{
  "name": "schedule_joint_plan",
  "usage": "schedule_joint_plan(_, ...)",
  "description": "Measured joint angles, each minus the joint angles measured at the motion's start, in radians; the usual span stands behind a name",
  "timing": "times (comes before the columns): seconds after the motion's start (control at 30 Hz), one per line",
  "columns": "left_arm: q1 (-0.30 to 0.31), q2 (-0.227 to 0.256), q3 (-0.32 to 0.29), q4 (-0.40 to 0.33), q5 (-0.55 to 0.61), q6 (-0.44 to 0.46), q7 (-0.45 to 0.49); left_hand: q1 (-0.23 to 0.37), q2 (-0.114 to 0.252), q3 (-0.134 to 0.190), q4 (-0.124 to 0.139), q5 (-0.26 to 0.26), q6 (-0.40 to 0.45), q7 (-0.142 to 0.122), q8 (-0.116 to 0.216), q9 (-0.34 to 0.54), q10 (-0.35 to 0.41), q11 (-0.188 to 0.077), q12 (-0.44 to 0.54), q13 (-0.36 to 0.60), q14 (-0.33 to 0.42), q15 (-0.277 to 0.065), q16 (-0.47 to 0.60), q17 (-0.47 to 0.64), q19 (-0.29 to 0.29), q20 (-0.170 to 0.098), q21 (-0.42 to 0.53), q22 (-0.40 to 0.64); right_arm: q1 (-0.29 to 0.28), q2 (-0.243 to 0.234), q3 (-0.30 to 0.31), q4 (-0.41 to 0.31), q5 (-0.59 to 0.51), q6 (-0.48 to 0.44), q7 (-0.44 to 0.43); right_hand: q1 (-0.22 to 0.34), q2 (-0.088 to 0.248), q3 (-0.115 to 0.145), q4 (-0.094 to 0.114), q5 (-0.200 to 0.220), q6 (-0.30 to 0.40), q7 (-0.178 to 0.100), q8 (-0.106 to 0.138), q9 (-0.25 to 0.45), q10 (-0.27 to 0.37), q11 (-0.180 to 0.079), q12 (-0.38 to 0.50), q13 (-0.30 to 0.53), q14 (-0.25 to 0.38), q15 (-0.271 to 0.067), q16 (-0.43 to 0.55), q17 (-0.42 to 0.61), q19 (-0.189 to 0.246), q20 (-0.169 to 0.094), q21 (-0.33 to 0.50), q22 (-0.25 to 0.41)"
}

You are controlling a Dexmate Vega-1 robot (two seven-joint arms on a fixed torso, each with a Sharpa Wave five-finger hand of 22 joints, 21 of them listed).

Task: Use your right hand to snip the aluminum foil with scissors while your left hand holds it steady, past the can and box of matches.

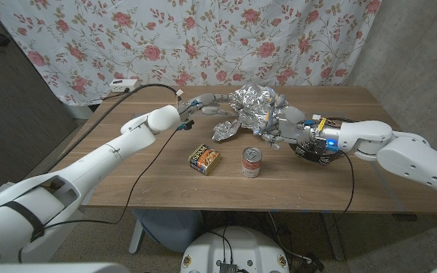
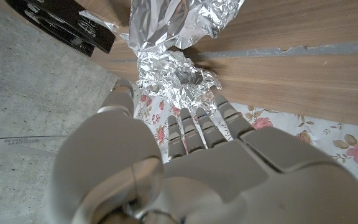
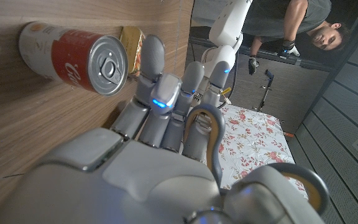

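From the head view, the aluminum foil (image 1: 250, 106) lies as a crumpled, shiny heap on the far middle of the wooden table (image 1: 165, 182), with a smaller wrinkled lobe drooping toward the near side. The left robot hand (image 1: 203, 108) reaches in at the foil's left edge; the left wrist view shows its pale fingers (image 2: 194, 124) spread and pressed against a creased silver fold (image 2: 173, 81), so it holds the sheet down rather than clenching it. The right robot hand (image 1: 275, 130) sits at the foil's right edge, grasping the scissors (image 1: 268, 120); the right wrist view shows a grey loop handle (image 3: 207, 134) threaded around its curled fingers (image 3: 166, 93), a detail the head view leaves too small to read. That same wrist view shows the can (image 3: 76, 56) up close, a red-and-white cylinder with a ribbed metal lid and pull tab, and behind it a yellow corner of the Spam tin (image 3: 131, 42). In the head view the can (image 1: 252, 161) stands upright and the Spam tin (image 1: 203, 158) lies flat beside it, both nearer the front edge and well apart from the foil, with bare wood between. A dark round object (image 1: 317, 148) lies under the right wrist. A person (image 3: 297, 25) shows in the right wrist view beyond the table.
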Motion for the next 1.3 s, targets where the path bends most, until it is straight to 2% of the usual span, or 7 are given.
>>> schedule_joint_plan(0.3, -0.017, -0.016, 0.023, 0.015, 0.033, 0.0, 0.004, 0.0, 0.0, -0.009, 0.009, -0.004, -0.021, -0.001, 0.0, 0.0, -0.04, 0.005, -0.005, -0.01, -0.043, 0.014, -0.004, 0.0, -0.023, 0.009, -0.006, 0.0, 0.006, 0.002, -0.003, 0.003, -0.002, -0.003, 0.003, 0.004, 0.004, 0.0, 0.0, 0.0, 0.0, 0.0, 0.0, 0.0, 0.0, 0.0, 0.0, -0.005, 0.0, 0.0, 0.0, 0.0, 0.0, 0.0, 0.0, -0.005)
schedule_joint_plan(0.53, -0.03, -0.031, 0.04, 0.031, 0.077, 0.001, 0.009, 0.0, 0.0, -0.009, 0.009, -0.004, -0.026, 0.002, 0.0, 0.0, -0.04, 0.005, -0.005, -0.014, -0.042, 0.014, -0.003, 0.0, -0.025, 0.008, -0.006, 0.0, 0.008, 0.002, -0.004, 0.005, -0.002, -0.003, 0.003, 0.004, 0.004, 0.0, 0.0, 0.0, 0.0, 0.0, 0.0, 0.0, -0.002, -0.002, 0.008, -0.007, 0.0, 0.0, -0.007, 0.0, 0.0, 0.0, 0.0, -0.005)
schedule_joint_plan(1.03, -0.055, -0.061, 0.066, 0.079, 0.095, -0.013, -0.002, 0.0, 0.0, -0.013, 0.013, -0.004, -0.016, -0.001, 0.004, 0.0, -0.036, 0.002, 0.012, -0.023, -0.046, 0.01, -0.003, 0.0, -0.025, 0.008, -0.006, 0.0, 0.0, -0.001, 0.001, 0.005, 0.001, 0.002, 0.001, 0.008, 0.007, 0.0, 0.0, 0.0, 0.0, 0.0, 0.007, -0.004, -0.002, -0.002, 0.012, -0.014, 0.005, -0.005, -0.007, 0.001, 0.0, 0.0, 0.004, -0.009)
schedule_joint_plan(1.3, -0.066, -0.072, 0.075, 0.099, 0.099, -0.024, -0.007, 0.0, 0.0, -0.017, 0.017, -0.004, -0.008, 0.002, 0.006, 0.0, -0.036, 0.002, 0.012, -0.028, -0.062, 0.019, -0.003, 0.0, -0.03, 0.013, -0.006, 0.0, -0.002, -0.001, 0.002, 0.002, 0.001, 0.003, -0.003, 0.009, 0.007, 0.0, 0.0, 0.0, 0.0, 0.0, 0.007, -0.005, -0.002, -0.005, 0.019, -0.014, 0.005, -0.005, -0.01, 0.001, 0.0, 0.0, 0.007, -0.009)
